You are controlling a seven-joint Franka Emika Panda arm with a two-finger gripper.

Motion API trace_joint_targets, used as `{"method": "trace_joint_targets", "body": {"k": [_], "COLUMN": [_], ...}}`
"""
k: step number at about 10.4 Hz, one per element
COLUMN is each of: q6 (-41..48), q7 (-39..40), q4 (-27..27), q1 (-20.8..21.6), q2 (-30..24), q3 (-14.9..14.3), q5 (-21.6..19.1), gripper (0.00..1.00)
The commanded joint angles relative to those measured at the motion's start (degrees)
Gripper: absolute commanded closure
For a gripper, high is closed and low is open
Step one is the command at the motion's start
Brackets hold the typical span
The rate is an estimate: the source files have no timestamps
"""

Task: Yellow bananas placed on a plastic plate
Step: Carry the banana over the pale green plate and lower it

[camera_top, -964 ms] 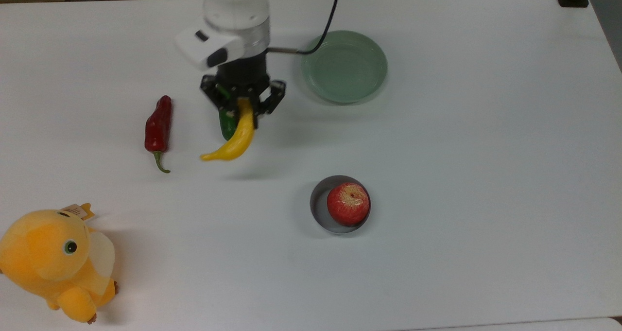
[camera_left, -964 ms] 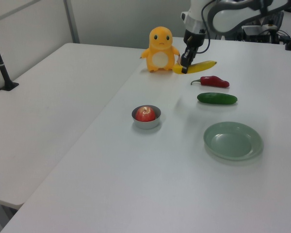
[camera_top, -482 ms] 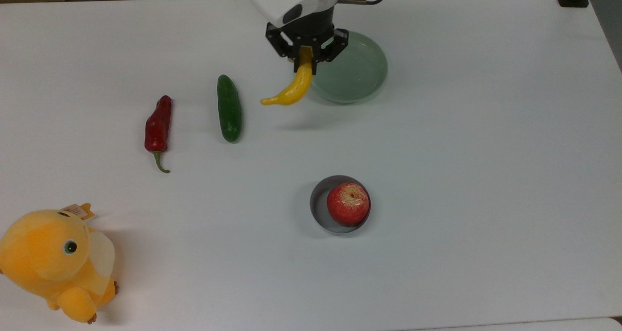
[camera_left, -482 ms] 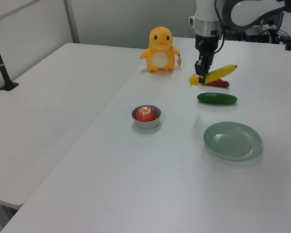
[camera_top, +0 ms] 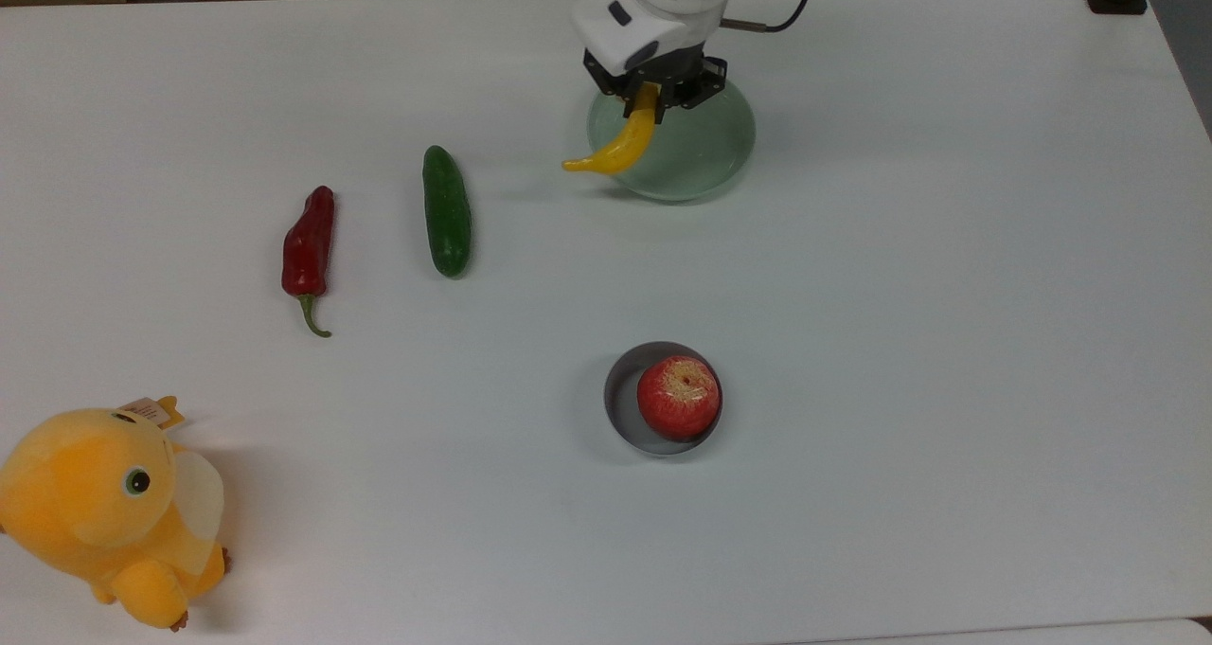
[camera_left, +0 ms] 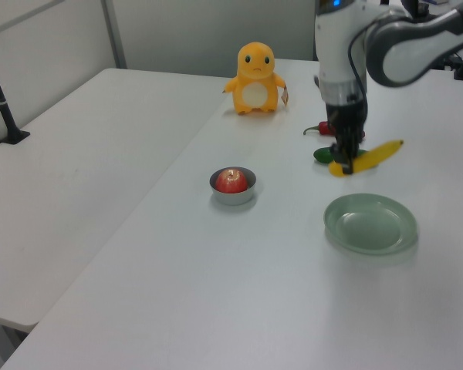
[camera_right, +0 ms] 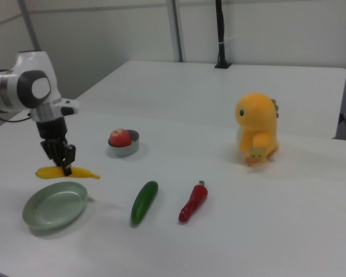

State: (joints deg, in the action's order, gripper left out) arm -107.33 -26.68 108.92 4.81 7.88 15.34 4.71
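Banana axis: the yellow banana runs from the gripper (camera_top: 647,103) down-left in the top view, dark tip maybe leftmost.
Look: slim, curved, bright yellow.
Grip: fingers clamped around its middle.
Place: held over the plastic plate (camera_top: 705,148), its left rim.

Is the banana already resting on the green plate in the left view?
No: the gripper holds the banana in the air, above the plate.

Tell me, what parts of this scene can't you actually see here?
- Cucumber: left view, mostly behind the gripper and banana.
- Red pepper: left view, largely behind the arm.
- Plate's far rim: top view, under the gripper.
- Plush toy: top view, cut by the frame's left edge.
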Motion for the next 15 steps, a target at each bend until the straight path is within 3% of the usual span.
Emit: {"method": "trace_joint_targets", "body": {"k": [1,4,5,6,7,8,9,10,13,15], "q6": [-1.30,-5.35,-5.44,-5.44,-5.44,-5.44,-5.44,-5.44,-4.74,-4.03], "q7": [-4.16,-7.16,-7.16,-7.16,-7.25,-7.34,-7.34,-7.34,-7.25,-7.25], "q4": [5.07,6.48,6.48,6.31,6.22,6.13,6.13,5.87,4.73,1.23], "q1": [2.13,2.75,2.66,2.66,2.58,2.40,2.31,2.14,1.00,-0.76], "q2": [-0.60,1.25,1.61,1.96,1.88,1.96,1.96,1.96,1.18,-0.40], "q3": [2.15,3.37,3.38,3.38,3.38,3.38,3.38,3.38,3.38,2.07], "q5": [-0.05,-0.05,-0.05,-0.05,-0.05,-0.05,-0.05,-0.05,-0.05,-0.22], "gripper": [0.84,0.83,0.79,0.65,0.40,0.28,0.08,0.00,0.00,0.00]}}
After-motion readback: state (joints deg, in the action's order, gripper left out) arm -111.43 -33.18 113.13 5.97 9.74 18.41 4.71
